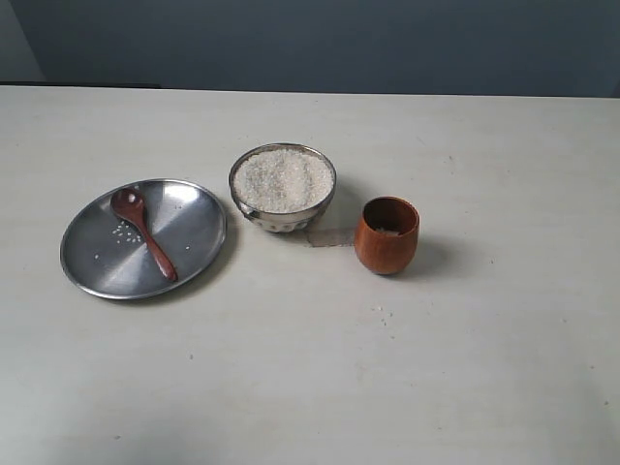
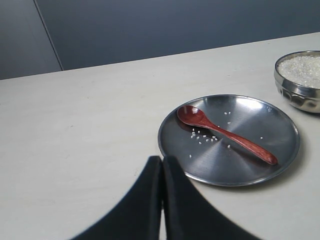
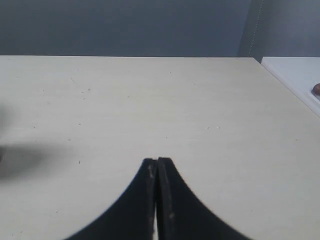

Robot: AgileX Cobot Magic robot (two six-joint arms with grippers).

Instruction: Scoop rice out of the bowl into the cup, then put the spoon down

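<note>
Closest to your left wrist camera, the left gripper [image 2: 161, 161] has its jaws pressed together on nothing. The right gripper [image 3: 157, 162] is likewise closed and empty over bare table [image 3: 150, 100]. Beyond the left one, the spoon [image 2: 225, 136] lies flat on the plate [image 2: 280, 125] among stray grains [image 2: 202, 137], apart from both grippers. Farther off, the bowl [image 1: 283, 221] holds heaped rice [image 1: 283, 179], and the cup [image 1: 386, 250] beside it shows a little inside. You look finished, or nearly so.
</note>
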